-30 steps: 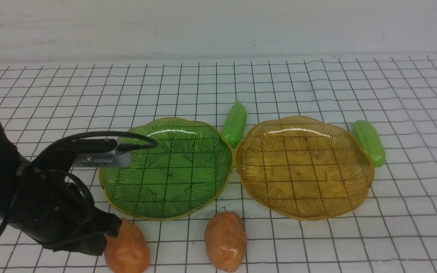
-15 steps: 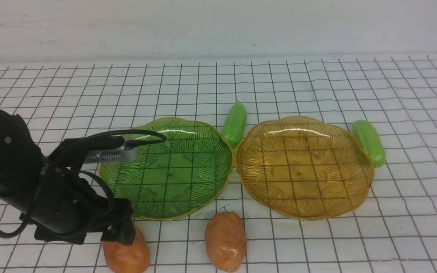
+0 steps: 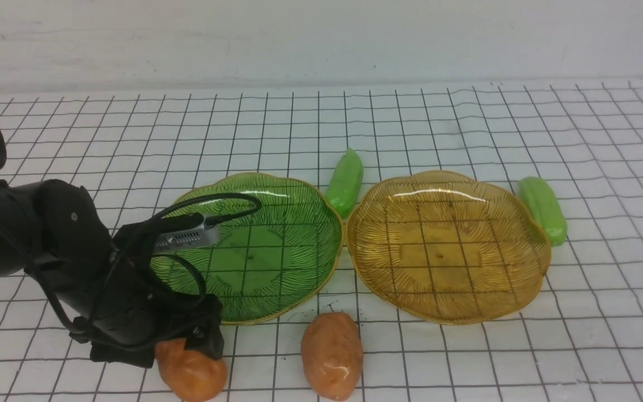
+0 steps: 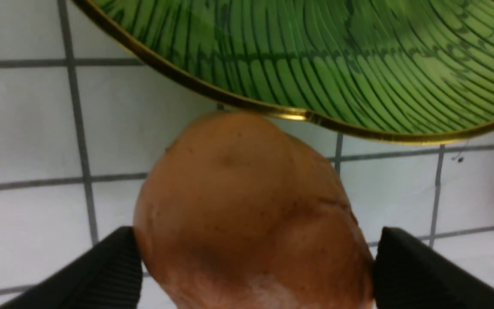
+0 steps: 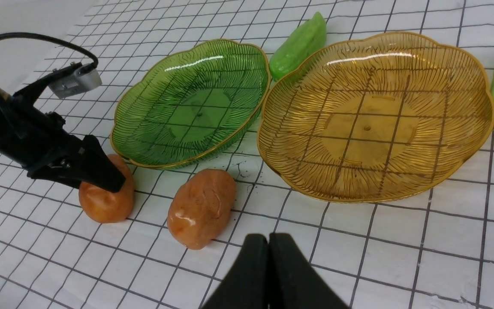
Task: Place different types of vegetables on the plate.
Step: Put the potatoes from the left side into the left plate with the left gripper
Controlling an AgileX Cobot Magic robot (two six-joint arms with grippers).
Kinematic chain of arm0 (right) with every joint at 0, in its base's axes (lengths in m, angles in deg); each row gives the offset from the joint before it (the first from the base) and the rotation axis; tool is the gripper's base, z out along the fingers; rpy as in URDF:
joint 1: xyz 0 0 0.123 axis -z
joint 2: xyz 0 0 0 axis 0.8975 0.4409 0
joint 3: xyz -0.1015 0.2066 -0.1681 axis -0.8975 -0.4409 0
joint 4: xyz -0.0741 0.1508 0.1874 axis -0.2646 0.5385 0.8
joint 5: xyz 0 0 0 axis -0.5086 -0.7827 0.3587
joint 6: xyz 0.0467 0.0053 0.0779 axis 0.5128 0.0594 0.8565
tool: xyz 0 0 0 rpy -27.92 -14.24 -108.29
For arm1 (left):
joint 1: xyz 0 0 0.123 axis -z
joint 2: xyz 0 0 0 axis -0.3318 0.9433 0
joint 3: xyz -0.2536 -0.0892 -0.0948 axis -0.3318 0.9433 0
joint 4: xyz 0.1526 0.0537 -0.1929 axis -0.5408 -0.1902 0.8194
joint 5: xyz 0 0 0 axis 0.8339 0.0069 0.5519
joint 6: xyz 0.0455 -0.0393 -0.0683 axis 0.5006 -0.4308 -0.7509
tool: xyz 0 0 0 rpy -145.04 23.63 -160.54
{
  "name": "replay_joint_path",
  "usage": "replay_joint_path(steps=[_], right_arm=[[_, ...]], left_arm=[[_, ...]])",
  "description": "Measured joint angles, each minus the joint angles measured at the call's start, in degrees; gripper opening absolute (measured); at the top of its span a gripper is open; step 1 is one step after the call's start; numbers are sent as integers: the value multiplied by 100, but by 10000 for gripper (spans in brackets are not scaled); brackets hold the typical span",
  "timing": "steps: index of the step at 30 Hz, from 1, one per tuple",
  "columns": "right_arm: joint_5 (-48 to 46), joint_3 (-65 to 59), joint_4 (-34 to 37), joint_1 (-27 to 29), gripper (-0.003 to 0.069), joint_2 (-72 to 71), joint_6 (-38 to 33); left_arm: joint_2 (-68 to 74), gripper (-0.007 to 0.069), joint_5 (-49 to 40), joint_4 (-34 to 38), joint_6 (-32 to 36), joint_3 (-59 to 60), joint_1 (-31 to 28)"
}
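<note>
My left gripper [image 3: 193, 343] is down on the left potato [image 3: 193, 377], an orange-brown lump on the mat just in front of the green plate [image 3: 277, 262]. In the left wrist view both black fingers [image 4: 114, 266] touch the potato's [image 4: 247, 206] sides. A second potato [image 3: 331, 354] lies in front of the gap between the plates. One green cucumber [image 3: 345, 181] lies behind that gap, another [image 3: 543, 209] lies right of the amber plate [image 3: 444, 251]. Both plates are empty. My right gripper [image 5: 268, 242] is shut and empty above the mat's near side.
A white mat with a black grid [image 3: 466, 128] covers the table. A white wall [image 3: 321, 39] stands behind it. A silver camera block with a black cable [image 3: 187, 237] on my left arm hangs over the green plate's left rim.
My left arm has swung right and down over the left potato, and its fingers now sit on either side of it. The potato has barely shifted. My right arm has moved slightly; nothing else has moved.
</note>
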State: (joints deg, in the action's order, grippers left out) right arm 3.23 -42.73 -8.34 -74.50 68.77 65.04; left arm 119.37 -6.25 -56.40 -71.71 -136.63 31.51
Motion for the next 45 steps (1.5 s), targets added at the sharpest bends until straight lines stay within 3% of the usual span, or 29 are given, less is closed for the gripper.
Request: replay_joint_path(steps=[7,16,19,22,25,30,42,45], right_arm=[[-5,0,0,0,-14,0,-41],[-61,0,0,0,-14,0,-42],[-115,0,0,0,-14,0,-47],[-127,0,0,0,-14,0,-55],[-127,0,0,0,-14,0,-61],[-116,0,0,0,-14,0,-73],[-110,0,0,0,-14,0,-102],[-105,0,0,0,-14,0,-107]], left_arm=[[37,582,-72,39,-7,-43,0],[-106,582,-959,-19,12,-38,0],[-750,582,-1297,166,48,-5,0],[-1226,582,-1094,408,246,-165,0],[-1507,582,-235,598,877,-589,0],[-1057,582,564,617,1509,-1030,0],[352,583,851,331,1549,-1203,0],[356,634,851,327,1549,-1222,0]])
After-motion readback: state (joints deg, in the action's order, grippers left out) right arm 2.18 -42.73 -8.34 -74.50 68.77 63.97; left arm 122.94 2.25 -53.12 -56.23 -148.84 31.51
